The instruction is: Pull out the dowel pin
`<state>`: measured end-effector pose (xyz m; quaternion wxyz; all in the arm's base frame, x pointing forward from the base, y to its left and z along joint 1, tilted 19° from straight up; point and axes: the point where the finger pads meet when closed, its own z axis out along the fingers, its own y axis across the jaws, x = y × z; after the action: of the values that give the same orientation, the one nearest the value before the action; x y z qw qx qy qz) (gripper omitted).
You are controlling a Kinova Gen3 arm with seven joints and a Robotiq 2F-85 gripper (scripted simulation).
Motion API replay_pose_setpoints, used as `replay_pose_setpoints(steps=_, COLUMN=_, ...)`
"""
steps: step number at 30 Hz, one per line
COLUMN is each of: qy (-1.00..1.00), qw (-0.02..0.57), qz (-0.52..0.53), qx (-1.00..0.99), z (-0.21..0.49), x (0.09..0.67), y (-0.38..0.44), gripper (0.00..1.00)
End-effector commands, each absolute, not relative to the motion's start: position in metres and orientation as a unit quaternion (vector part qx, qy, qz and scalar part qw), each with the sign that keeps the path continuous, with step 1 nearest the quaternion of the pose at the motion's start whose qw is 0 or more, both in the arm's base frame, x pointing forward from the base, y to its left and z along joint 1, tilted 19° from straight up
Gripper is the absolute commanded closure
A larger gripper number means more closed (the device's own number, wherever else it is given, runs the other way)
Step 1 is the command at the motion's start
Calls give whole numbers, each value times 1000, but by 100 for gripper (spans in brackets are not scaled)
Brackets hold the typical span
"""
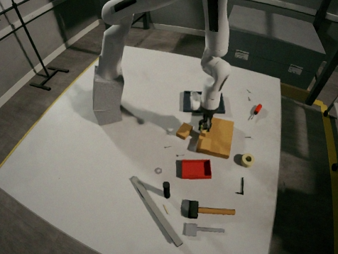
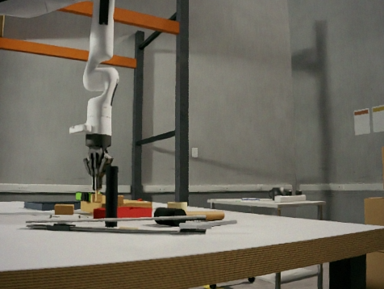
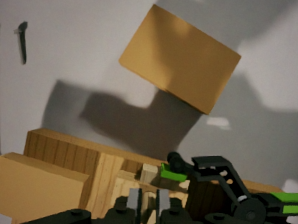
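Black jaws (image 1: pixel 204 127) (image 2: pixel 97 188), closed narrowly around the upright dowel pin (image 2: pixel 97 193) (image 3: pixel 148 201), point down above the wooden bench board (image 1: pixel 219 137) (image 3: pixel 62 147); a separate tan block (image 1: pixel 184 130) (image 2: pixel 64 209) (image 3: pixel 180 59) lies nearby.

1. Here's the bench board (image 1: pixel 221 140) (image 3: pixel 107 172), wood, with visible grain stripes in the close view.
2. Now the loose block (image 1: pixel 184 130) (image 2: pixel 64 209) (image 3: pixel 180 59), smooth and matt, wood-coloured.
3. The red tray (image 1: pixel 194 169) (image 2: pixel 137 211) looks like smooth plastic!
4. And the surface (image 1: pixel 85 159) (image 2: pixel 133 252), matt white on top, its edge finely ridged.
5. The mallet's handle (image 1: pixel 218 211) (image 2: pixel 213 215) looks wooden, its head dark and matt.
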<state>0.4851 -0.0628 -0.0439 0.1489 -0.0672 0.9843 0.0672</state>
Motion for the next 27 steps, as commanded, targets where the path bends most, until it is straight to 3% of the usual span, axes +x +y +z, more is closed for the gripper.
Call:
replay_pose_setpoints(steps=1, qy=985, qw=149, qz=69, qx=-49, z=-43, x=486, y=-63, gripper=90)
replay_pose_setpoints(steps=27, qy=985, qw=141, qz=84, qx=55, z=-43, x=486, y=-64, gripper=90)
